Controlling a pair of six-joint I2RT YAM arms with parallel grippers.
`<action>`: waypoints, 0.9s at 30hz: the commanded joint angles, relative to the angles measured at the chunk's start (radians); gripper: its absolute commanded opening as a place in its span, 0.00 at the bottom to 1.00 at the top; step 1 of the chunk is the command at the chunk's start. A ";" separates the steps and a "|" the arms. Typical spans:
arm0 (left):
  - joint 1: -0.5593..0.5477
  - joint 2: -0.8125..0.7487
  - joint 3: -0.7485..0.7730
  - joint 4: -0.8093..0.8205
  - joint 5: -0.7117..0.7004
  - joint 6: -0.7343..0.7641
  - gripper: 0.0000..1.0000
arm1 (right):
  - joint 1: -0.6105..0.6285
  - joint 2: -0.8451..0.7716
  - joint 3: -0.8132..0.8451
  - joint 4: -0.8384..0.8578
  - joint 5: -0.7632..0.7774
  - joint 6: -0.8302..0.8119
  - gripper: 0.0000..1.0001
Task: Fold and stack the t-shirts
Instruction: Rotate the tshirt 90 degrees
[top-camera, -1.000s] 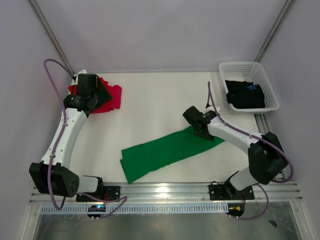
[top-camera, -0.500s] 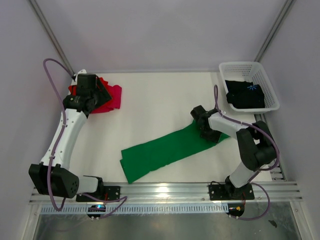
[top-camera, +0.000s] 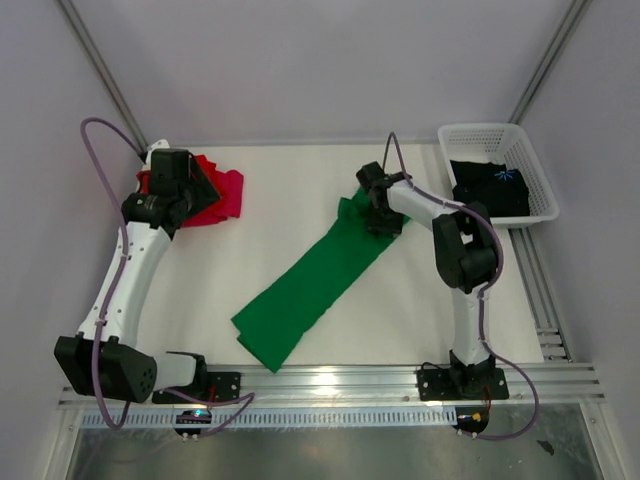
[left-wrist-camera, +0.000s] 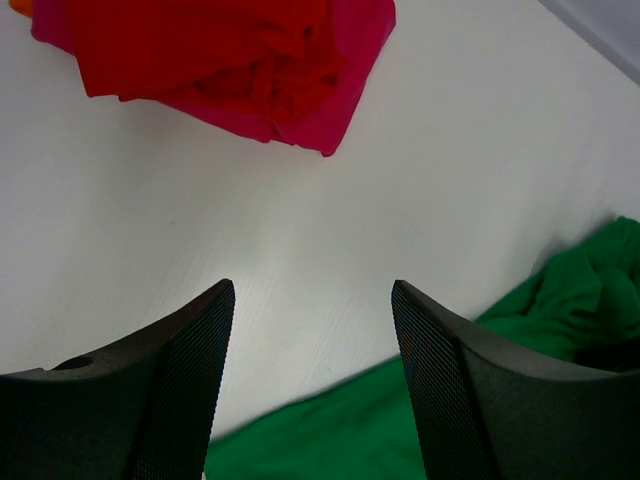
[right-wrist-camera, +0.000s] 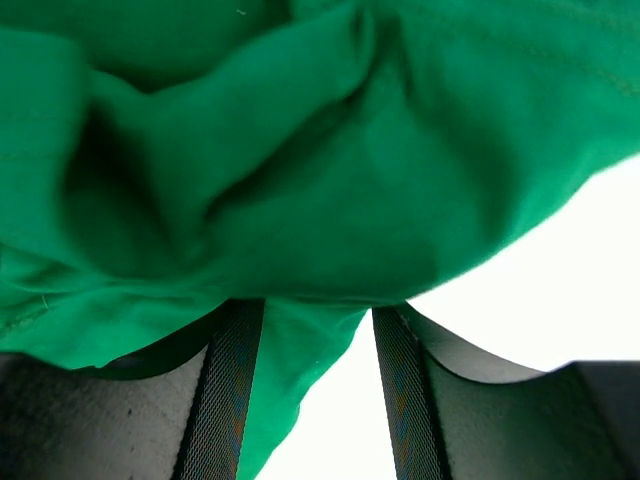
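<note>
Four shirts are in sight, one of each colour. The green shirt (top-camera: 300, 290) lies folded into a long narrow band in the middle of the desk (top-camera: 300, 180). Seen from above, it slants from its near end at 7 o'clock up to its far end at 1 o'clock. The far end is rumpled into a small heap, while the rest lies flat.

The right gripper (top-camera: 379, 214) sits on that heap. In the right wrist view its jaws stand apart, with green cloth bunched over their tips and a tongue of it hanging down between them. A sliver of bare desk shows beside one finger, so the jaws are not pressed together on the cloth.

The red shirt (left-wrist-camera: 200, 45) and the pink shirt (left-wrist-camera: 350, 60) lie together in one pile at the 10 o'clock corner, well apart from the green band. The red one rests on top and the pink edge shows beneath it. The left gripper (left-wrist-camera: 312, 290) hangs just on the near side of this pile. Its jaws are spread, with bare desk and part of the green band showing between them, and they touch neither shirt.

The black shirt (top-camera: 488, 192), with a small blue print (top-camera: 505, 175), lies inside the single white basket (top-camera: 480, 133). The basket stands at the 2 o'clock corner, near the right gripper but apart from it.

Two arms rise from the near edge, one at each side.
</note>
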 joint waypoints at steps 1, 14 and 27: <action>0.006 -0.053 0.001 -0.008 -0.022 0.011 0.67 | 0.008 0.122 0.155 0.113 -0.202 -0.099 0.53; 0.007 -0.136 -0.045 -0.092 -0.054 -0.004 0.67 | 0.008 0.423 0.690 0.145 -0.612 -0.222 0.53; 0.007 -0.196 -0.157 -0.081 0.003 -0.055 0.67 | 0.008 0.269 0.456 0.444 -0.651 -0.236 0.53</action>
